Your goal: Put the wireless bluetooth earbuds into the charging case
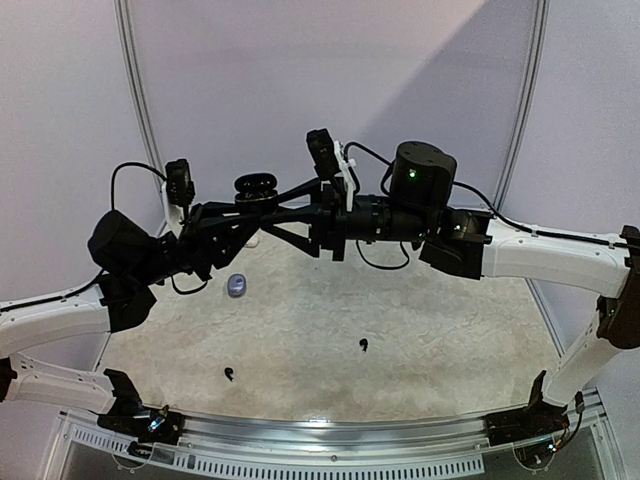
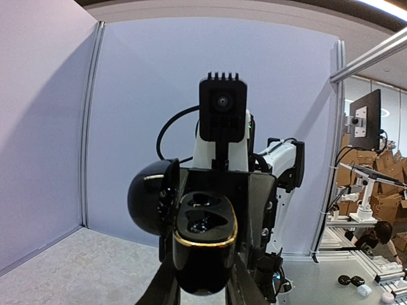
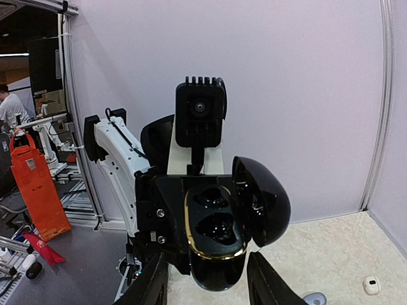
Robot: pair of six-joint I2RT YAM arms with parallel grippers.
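Overhead, the arms meet above the table [image 1: 420, 330], the open charging case [image 1: 258, 186] between them and two black earbuds [image 1: 230, 375] lying below. From the left wrist, the left gripper [image 2: 203, 276] fingers [image 2: 159, 292] clamp the case's sides. From the right wrist, the right gripper [image 3: 206, 270] fingers [image 3: 149, 283] are spread wider than the case.

On table [image 1: 450, 340] lie left earbud [image 1: 229, 375] and right earbud [image 1: 363, 346] (charging case [image 1: 256, 186] seemingly above).
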